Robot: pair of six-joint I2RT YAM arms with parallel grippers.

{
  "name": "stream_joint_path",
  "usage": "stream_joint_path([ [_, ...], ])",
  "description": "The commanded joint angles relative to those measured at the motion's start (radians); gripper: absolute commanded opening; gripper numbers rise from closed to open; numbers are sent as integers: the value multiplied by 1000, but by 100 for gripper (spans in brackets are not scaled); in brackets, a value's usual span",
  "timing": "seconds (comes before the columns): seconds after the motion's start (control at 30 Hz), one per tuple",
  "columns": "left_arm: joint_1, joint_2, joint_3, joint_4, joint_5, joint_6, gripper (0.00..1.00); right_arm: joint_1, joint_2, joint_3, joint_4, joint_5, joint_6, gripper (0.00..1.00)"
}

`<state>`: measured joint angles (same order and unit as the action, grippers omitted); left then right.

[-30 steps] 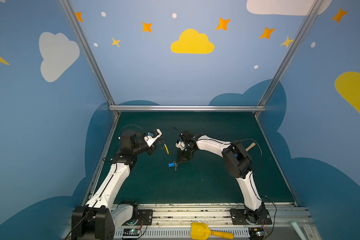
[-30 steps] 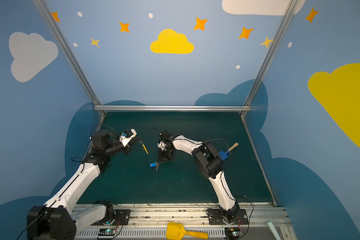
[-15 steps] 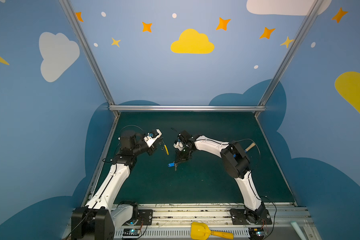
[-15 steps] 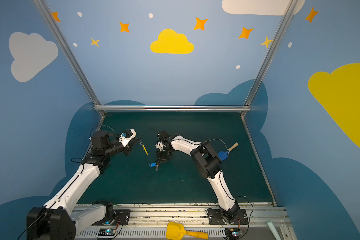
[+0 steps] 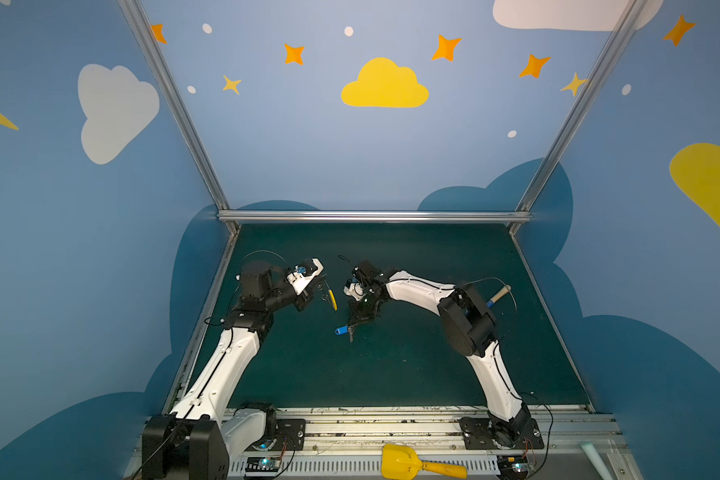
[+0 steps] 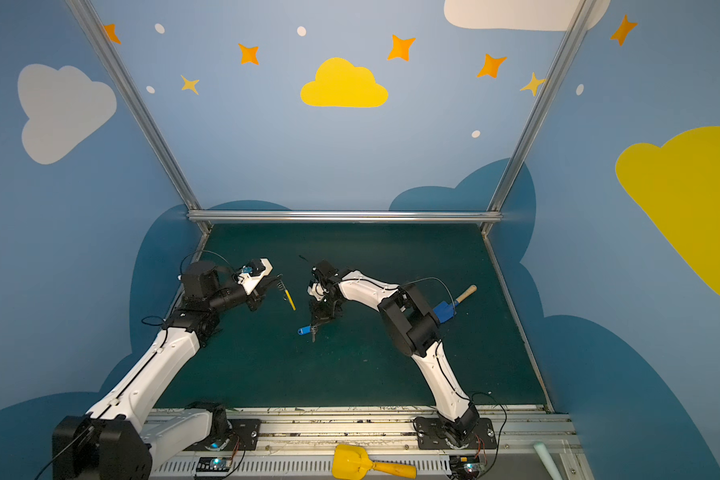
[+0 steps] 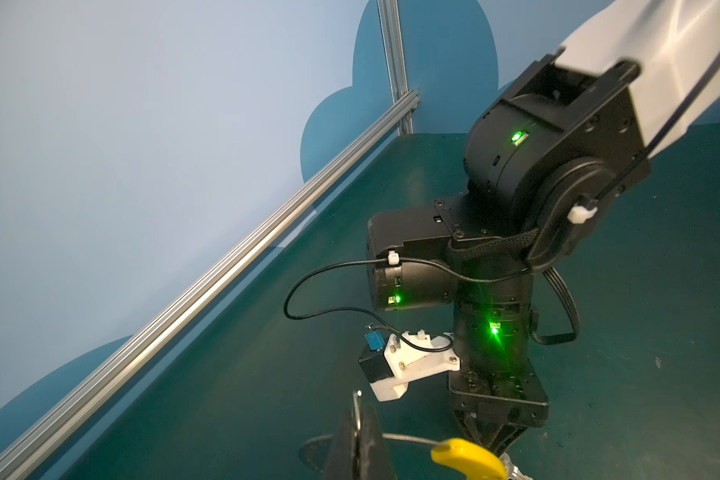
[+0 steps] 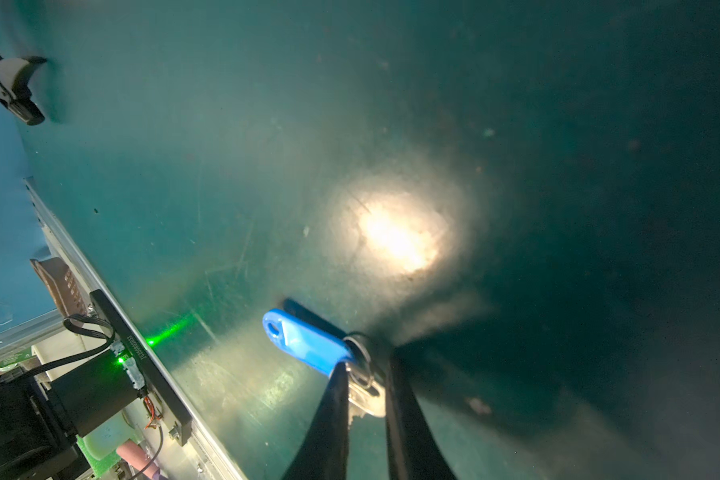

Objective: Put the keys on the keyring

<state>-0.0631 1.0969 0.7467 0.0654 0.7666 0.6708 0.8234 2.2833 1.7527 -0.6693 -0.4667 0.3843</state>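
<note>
The keys [image 8: 304, 343] lie pinched inside the right gripper [image 8: 366, 362].

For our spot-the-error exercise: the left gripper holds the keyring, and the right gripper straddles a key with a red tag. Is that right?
No: the tag is blue, not red, as the right wrist view shows. The left gripper holds the keyring, and the right gripper straddles the key.

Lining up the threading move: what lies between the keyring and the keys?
Nothing. In both top views only bare mat shows between the keyring and the keys.
</note>
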Motion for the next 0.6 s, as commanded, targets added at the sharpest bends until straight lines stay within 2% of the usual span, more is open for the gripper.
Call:
stream_joint_path([
  [0.0, 3, -16, -6, 19, 20, -16, 4, 17, 33, 15, -21, 13, -21, 20],
  [0.27, 2, -14, -9, 19, 19, -14, 4, 25, 45, 31, -30, 25, -35, 19],
  [0.57, 2, -12, -9, 16, 14, -8, 4, 26, 26, 10, -23, 23, -41, 9],
])
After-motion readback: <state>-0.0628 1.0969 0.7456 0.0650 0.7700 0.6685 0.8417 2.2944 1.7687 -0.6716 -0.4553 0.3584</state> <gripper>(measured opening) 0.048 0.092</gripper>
